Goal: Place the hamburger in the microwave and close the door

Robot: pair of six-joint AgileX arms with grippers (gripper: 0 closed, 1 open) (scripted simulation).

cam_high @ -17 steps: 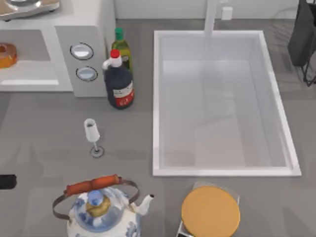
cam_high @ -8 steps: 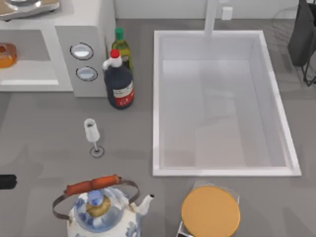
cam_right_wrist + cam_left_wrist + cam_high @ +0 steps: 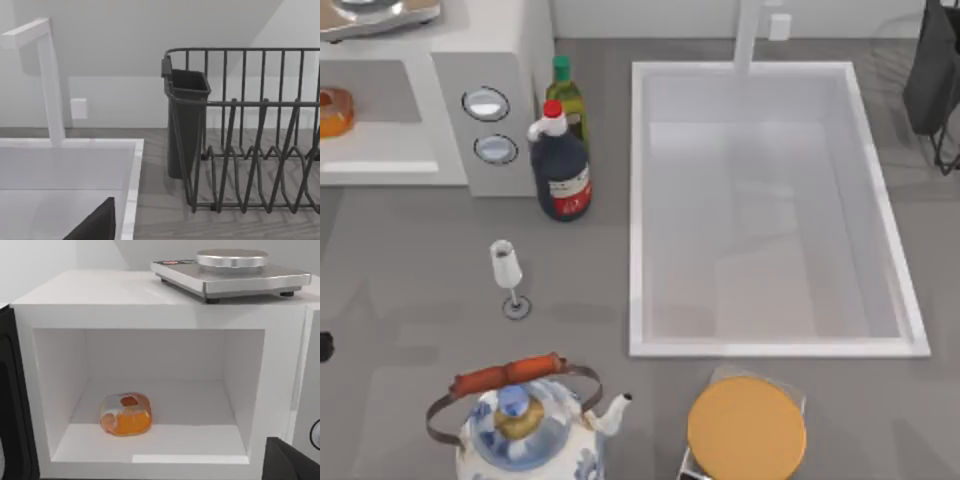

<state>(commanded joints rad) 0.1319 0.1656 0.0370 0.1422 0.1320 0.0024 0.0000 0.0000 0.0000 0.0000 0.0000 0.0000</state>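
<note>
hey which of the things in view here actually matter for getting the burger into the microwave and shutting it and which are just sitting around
Job things:
hamburger, already on the cavity floor
microwave
door, open, dark edge beside the cavity

Just lying about:
kitchen scale on the microwave
kettle
dark sauce bottle
green oil bottle
wine glass
yellow-orange disc
sink
dish rack

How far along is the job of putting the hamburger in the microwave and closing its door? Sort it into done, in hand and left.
Done: the hamburger lies on the floor of the microwave cavity, free of any pincer. In hand: nothing is gripped; the left arm's camera faces the open cavity. Left: the door stands open at the cavity's side and must be swung shut.
</note>
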